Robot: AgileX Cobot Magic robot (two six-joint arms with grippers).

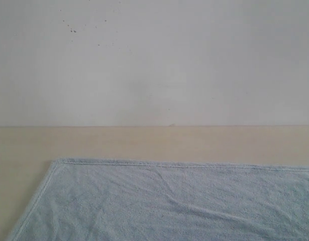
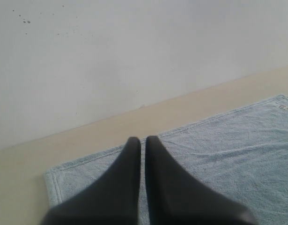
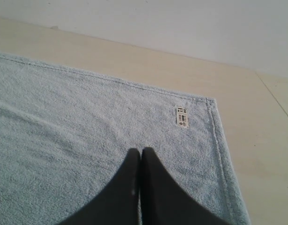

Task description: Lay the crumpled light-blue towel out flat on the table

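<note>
The light-blue towel [image 1: 174, 201] lies spread flat on the beige table [image 1: 144, 143], its far hem straight and its far-left corner showing. No gripper shows in the exterior view. In the left wrist view my left gripper [image 2: 143, 139] is shut with nothing in it, held above the towel [image 2: 228, 150] near its far hem. In the right wrist view my right gripper [image 3: 141, 151] is shut and empty above the towel [image 3: 64, 122], a short way from the white care tag [image 3: 182, 116] and the far-right corner.
A white wall [image 1: 154, 60] rises along the table's far edge. A strip of bare tabletop runs between the towel's far hem and the wall. Bare table [image 3: 261, 131] also lies beyond the towel's right hem.
</note>
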